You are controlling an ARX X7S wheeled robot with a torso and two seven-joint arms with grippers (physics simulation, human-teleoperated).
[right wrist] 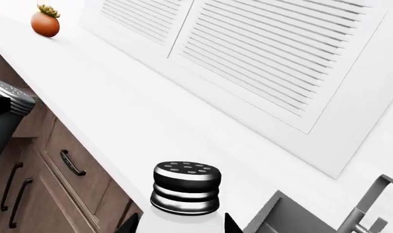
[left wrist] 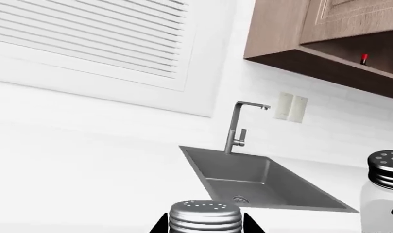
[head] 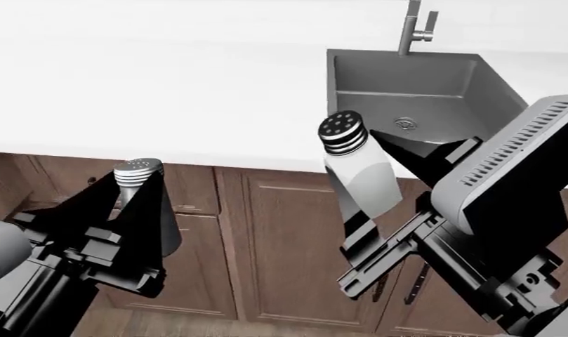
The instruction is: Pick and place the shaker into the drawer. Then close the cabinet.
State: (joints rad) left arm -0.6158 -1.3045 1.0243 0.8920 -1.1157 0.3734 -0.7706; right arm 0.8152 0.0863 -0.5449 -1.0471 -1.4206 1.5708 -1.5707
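I hold two shakers in front of the counter edge. My left gripper point(head: 138, 191) is shut on a shaker with a silver cap point(head: 137, 170), and that cap fills the gap between the jaws in the left wrist view point(left wrist: 205, 216). My right gripper point(head: 368, 184) is shut on a white-bodied shaker with a dark ribbed cap point(head: 344, 132), tilted toward the left. The same shaker point(right wrist: 185, 187) sits between the jaws in the right wrist view. A drawer front point(right wrist: 72, 162) with a dark handle lies under the counter and looks closed. Below it are brown cabinet doors point(head: 288, 246), also closed.
A steel sink point(head: 410, 91) with a faucet point(head: 413, 28) is set in the white counter point(head: 171, 84) at the far right. An orange pot with a plant stands far along the counter. A louvred shutter point(left wrist: 93, 39) and an upper wall cabinet point(left wrist: 293, 29) hang behind.
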